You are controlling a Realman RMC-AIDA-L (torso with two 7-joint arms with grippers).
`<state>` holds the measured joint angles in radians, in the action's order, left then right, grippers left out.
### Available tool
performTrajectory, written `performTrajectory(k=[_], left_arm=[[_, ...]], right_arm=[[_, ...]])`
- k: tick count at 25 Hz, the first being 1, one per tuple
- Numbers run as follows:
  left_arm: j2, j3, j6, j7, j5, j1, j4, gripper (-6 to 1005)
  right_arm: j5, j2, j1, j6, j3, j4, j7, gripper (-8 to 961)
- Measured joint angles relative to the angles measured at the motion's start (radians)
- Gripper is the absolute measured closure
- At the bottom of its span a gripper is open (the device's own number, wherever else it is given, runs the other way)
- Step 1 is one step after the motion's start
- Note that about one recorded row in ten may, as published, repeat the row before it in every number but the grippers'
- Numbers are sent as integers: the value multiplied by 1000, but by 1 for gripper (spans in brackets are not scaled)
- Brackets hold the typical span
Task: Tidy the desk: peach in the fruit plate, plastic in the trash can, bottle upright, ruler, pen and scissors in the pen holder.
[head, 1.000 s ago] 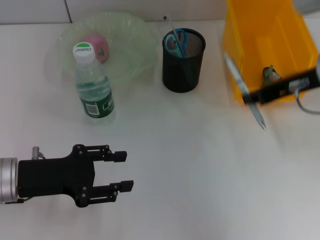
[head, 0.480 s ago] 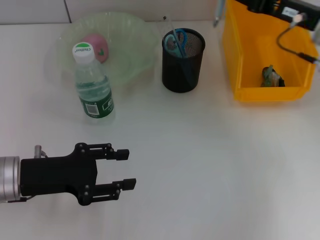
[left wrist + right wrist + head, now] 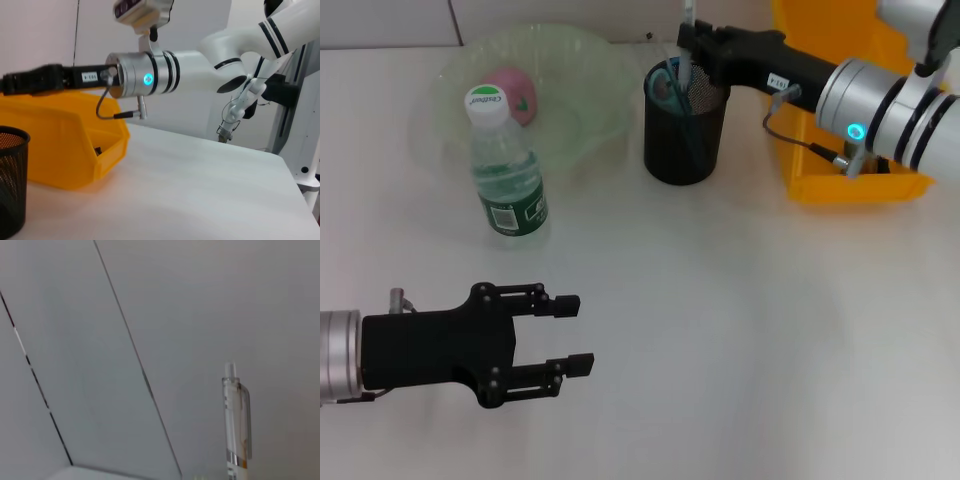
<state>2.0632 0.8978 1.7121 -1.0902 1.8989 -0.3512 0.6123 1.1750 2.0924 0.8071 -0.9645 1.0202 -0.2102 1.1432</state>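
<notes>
My right gripper [image 3: 688,42] is shut on the pen [image 3: 687,12], held upright just above the black mesh pen holder [image 3: 685,135]. The right wrist view shows the pen [image 3: 237,425] against the wall. Blue-handled scissors [image 3: 671,84] and a clear ruler [image 3: 659,52] stand in the holder. The pink peach [image 3: 513,94] lies in the pale green fruit plate [image 3: 580,120]. A water bottle [image 3: 506,170] stands upright in front of the plate. Near the table's front left, my left gripper [image 3: 577,335] is open and holds nothing. The plastic is hidden behind my right arm.
The yellow trash can [image 3: 800,150] stands at the back right, with my right arm [image 3: 890,105] reaching across it. The left wrist view shows the bin [image 3: 65,150], the holder's rim [image 3: 11,135] and the right arm [image 3: 150,77] above them.
My right arm has swung left from over the yellow bin to above the pen holder, and the pen has turned upright. The left arm has stayed put.
</notes>
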Motion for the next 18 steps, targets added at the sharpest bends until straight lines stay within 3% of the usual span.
performTrajectory(k=[8, 15, 17, 18], left_arm=[[0, -6, 0, -2, -9, 2, -2, 357], [3, -10, 14, -8, -13, 10, -2, 356], [2, -11, 26, -9, -17, 15, -3, 356], [-1, -18, 48, -15, -24, 22, -3, 356]], right_arm=[[-5, 0, -4, 13, 33, 2, 8, 819], [-5, -4, -29, -55, 33, -17, 40, 575], [8, -12, -75, -141, 35, -67, 95, 526], [71, -26, -148, -256, 46, -169, 176, 502]])
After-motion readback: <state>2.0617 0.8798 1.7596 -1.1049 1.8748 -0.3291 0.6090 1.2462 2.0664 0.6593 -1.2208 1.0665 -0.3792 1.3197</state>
